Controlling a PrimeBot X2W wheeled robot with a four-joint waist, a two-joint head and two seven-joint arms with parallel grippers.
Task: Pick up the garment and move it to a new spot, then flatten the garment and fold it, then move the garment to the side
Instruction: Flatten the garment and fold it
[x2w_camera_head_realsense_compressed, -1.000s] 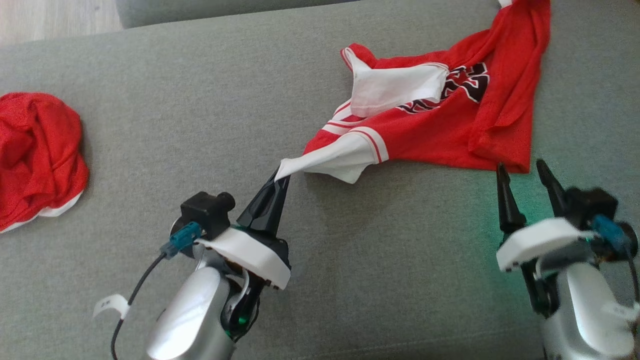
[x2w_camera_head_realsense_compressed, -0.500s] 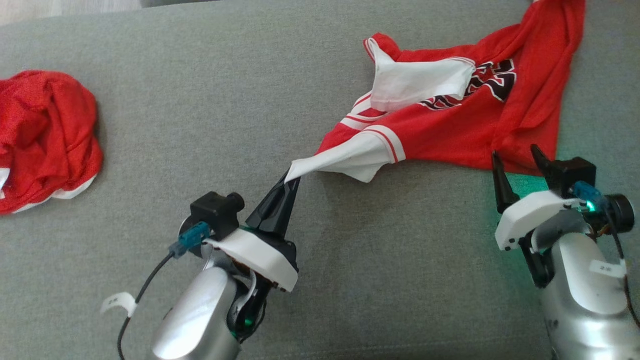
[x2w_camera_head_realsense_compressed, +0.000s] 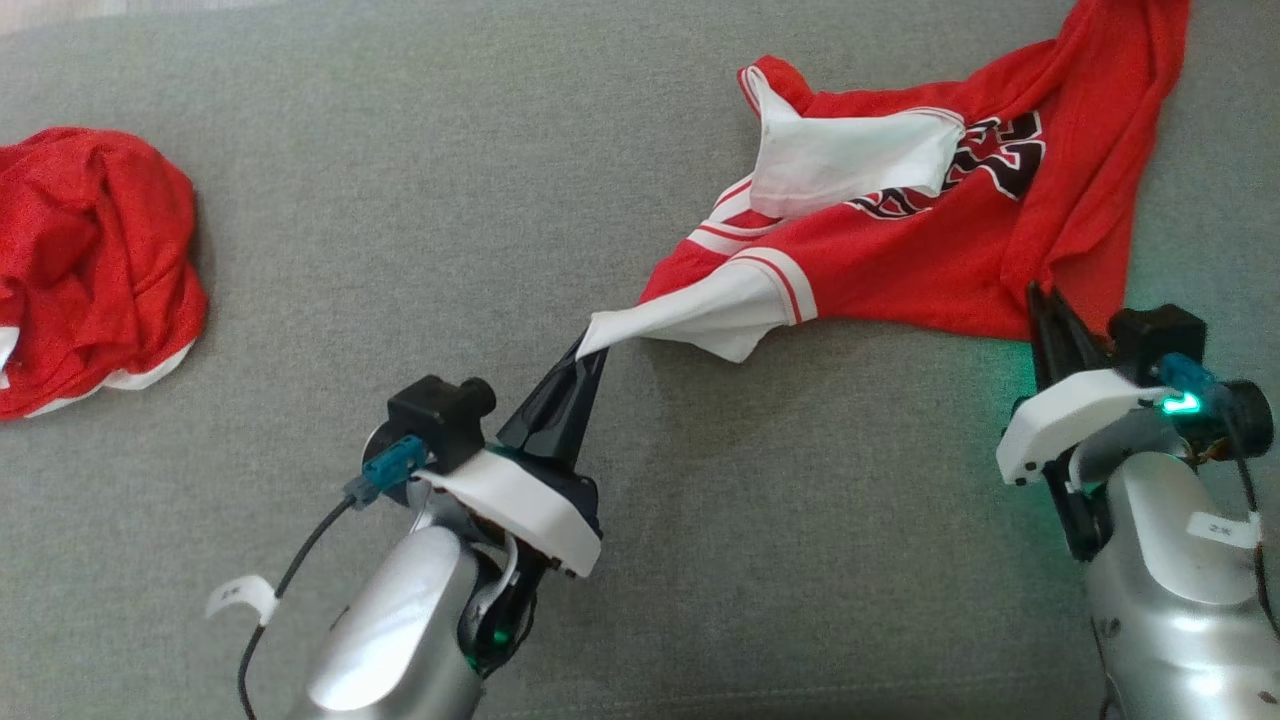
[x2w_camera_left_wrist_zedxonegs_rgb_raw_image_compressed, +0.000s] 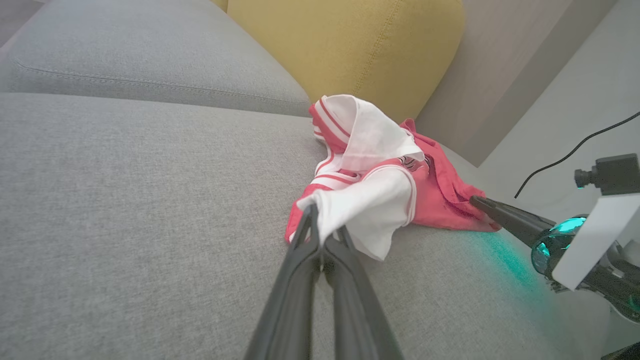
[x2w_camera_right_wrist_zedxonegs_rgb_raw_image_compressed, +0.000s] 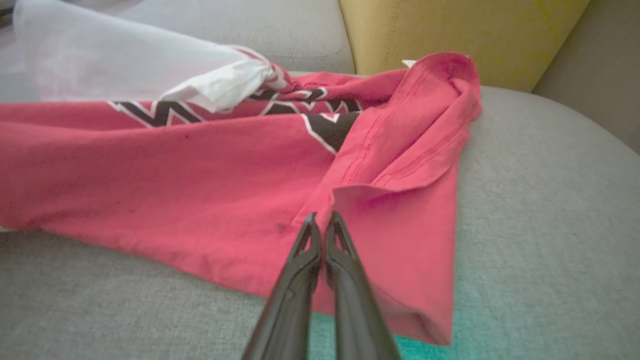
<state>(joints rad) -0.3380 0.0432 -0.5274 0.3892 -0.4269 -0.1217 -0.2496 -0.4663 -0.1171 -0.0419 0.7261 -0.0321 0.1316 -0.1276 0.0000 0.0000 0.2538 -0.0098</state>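
1. Head view: the left gripper (x2w_camera_head_realsense_compressed: 590, 352) is pinching the tip of the white sleeve (x2w_camera_head_realsense_compressed: 700, 312) of the red jersey (x2w_camera_head_realsense_compressed: 900, 265), jaws fully together, cloth pulling taut from it. The right gripper (x2w_camera_head_realsense_compressed: 1042, 298) is closing tight on the jersey's near red corner. The jersey is lying crumpled toward the far right of the grey sofa seat (x2w_camera_head_realsense_compressed: 480, 180)
2. Judging the lift: both arms should be rising together and evenly, then drawing apart to spread the cloth. A second red garment (x2w_camera_head_realsense_compressed: 95, 270) is bunching at the far left, well apart. The open seat between is looking like the new spot
3. Left wrist view: only a small nip of sleeve is sitting between the closed fingers, so a jerk is risking a slip. A yellow cushion (x2w_camera_left_wrist_zedxonegs_rgb_raw_image_compressed: 350, 45) is standing just behind the jersey, and a dark cable (x2w_camera_left_wrist_zedxonegs_rgb_raw_image_compressed: 575, 150) is trailing beyond the right arm
4. Right wrist view: the fingers are meeting on a doubled-over edge of red cloth. How many layers they are catching, I cannot tell. That fold is needing a shake-out before flattening, and the cushion is limiting any swing backward
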